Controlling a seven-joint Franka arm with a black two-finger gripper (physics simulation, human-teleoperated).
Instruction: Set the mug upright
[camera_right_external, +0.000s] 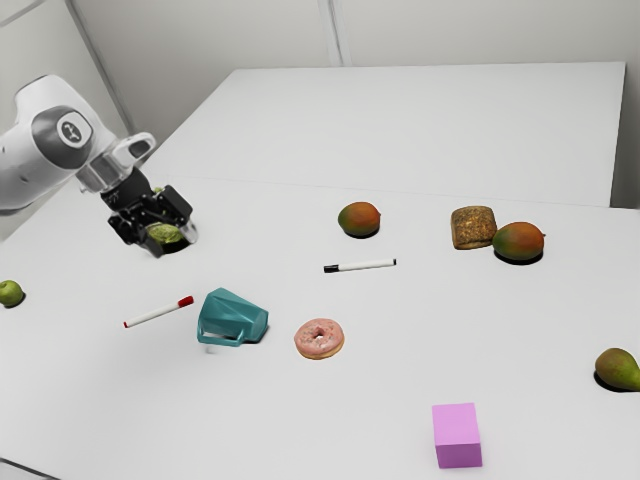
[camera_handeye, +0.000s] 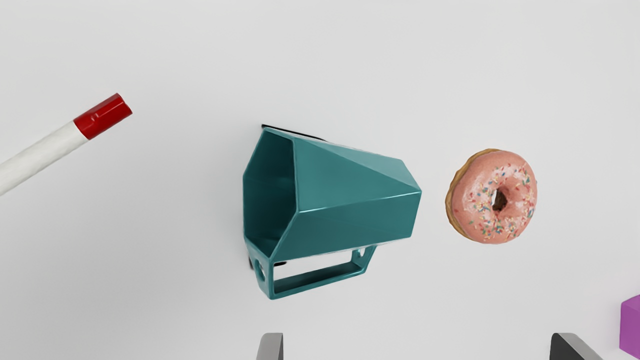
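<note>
Can see the teal mug (camera_handeye: 350, 195) lying on its side on the white table (camera_right_external: 390, 420), with its mouth toward the red-capped marker (camera_handeye: 42, 157) and its base toward the pink donut (camera_handeye: 472, 200), near but apart from both; hard to make out inside for the shade. Can find the gripper (camera_right_external: 172, 238) in the air near the mug, with fingers spread wide and cut off at the tips' lower part in the wrist view. Behind it in the exterior view, a green thing (camera_right_external: 164, 233), partly hidden and hard to name. Farther out, a black-capped marker (camera_right_external: 362, 265), a mango (camera_right_external: 358, 219), a brown lump (camera_right_external: 473, 227) partly behind a second mango (camera_right_external: 518, 241), a purple block (camera_right_external: 457, 438), cut off in the wrist view, and a pear (camera_right_external: 617, 370), cut by the exterior view's right edge.
</note>
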